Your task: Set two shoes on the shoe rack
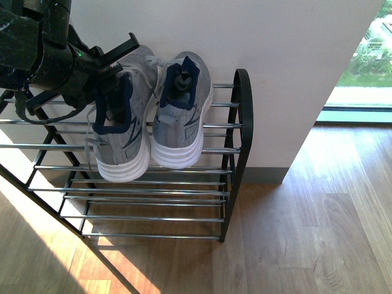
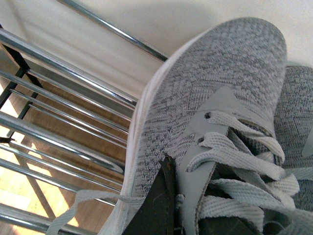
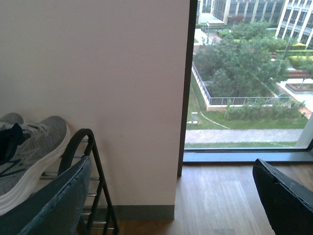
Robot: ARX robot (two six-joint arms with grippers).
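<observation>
Left gripper (image 1: 119,70) at the collar of the left-hand grey knit white-soled sneaker (image 1: 125,131), though you can't tell whether it clamps; shoe lies toe-to-wall across the black-framed chrome-rod rack (image 1: 242,110); right gripper (image 3: 171,169) wide, well apart.

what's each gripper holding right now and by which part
The left gripper is at the left shoe's upper edge beside the laces, but you can't tell whether it holds it; the right gripper is open, empty.

Shoe rack (image 1: 244,116): left end cut off at 9 o'clock edge. Left gripper (image 1: 122,64) covers collar of left shoe (image 1: 142,98); you can't tell whether it clamps.
</observation>
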